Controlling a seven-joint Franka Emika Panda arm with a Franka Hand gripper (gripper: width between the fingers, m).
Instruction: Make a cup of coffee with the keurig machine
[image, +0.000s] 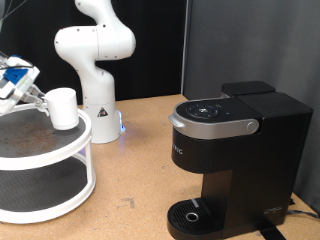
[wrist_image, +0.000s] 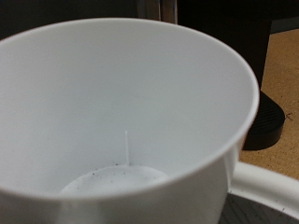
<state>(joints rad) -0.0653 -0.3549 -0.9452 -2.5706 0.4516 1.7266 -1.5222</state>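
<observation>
My gripper (image: 38, 98) sits at the exterior view's left edge, right beside the cup (image: 63, 108), which stands upright on the top tier of a round white rack (image: 60, 145). In the wrist view the cup (wrist_image: 121, 112) fills the picture, its open mouth just ahead of me; my fingers do not show there, so I cannot tell whether my jaws are spread or pinching its wall. The machine (image: 235, 150) stands on the tabletop (image: 130, 190), well apart toward the exterior view's right. Its drip tray (image: 192, 213) carries nothing and its lid is down.
</observation>
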